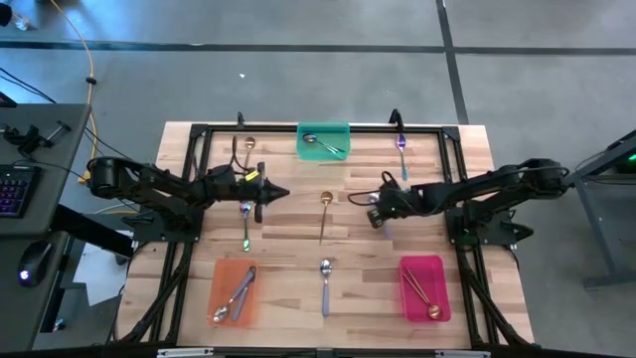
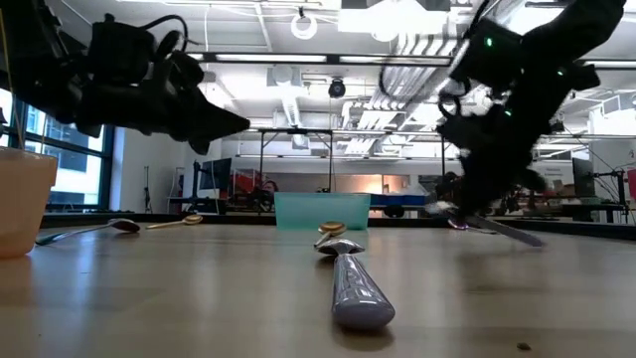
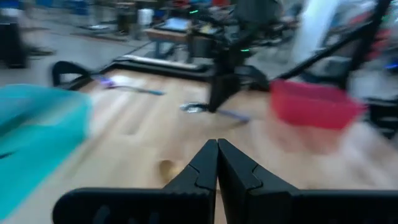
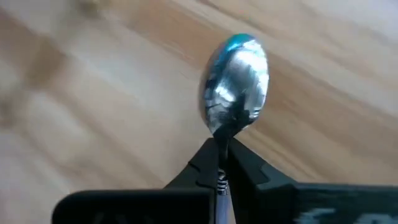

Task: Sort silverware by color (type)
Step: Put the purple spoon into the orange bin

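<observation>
My right gripper (image 4: 221, 155) is shut on a shiny blue-tinted spoon (image 4: 235, 84), right of the table's middle (image 1: 370, 202). My left gripper (image 1: 276, 192) is shut, touches nothing and hovers left of middle (image 2: 237, 123). Lying flat on the wood are a gold spoon (image 1: 325, 214), a silver spoon (image 1: 325, 283), an iridescent spoon (image 1: 245, 225), another gold spoon (image 1: 248, 147) and another iridescent spoon (image 1: 400, 145). The green tray (image 1: 341, 132), orange tray (image 1: 221, 273) and pink tray (image 1: 437, 267) each hold spoons. My right gripper pinches the spoon's neck (image 4: 222, 132), just behind the bowl, between its two fingers. The fingers come from above, pointing down, across the spoon (image 3: 211, 109). The spoon lies nearly level close above the wood (image 2: 492, 227); whether its handle end touches the table I cannot tell.
A black frame (image 1: 298, 127) runs around the work area. The green tray stands at the far edge, the orange and pink trays near the near edge. Bare wood lies between the middle gold spoon and the pink tray.
</observation>
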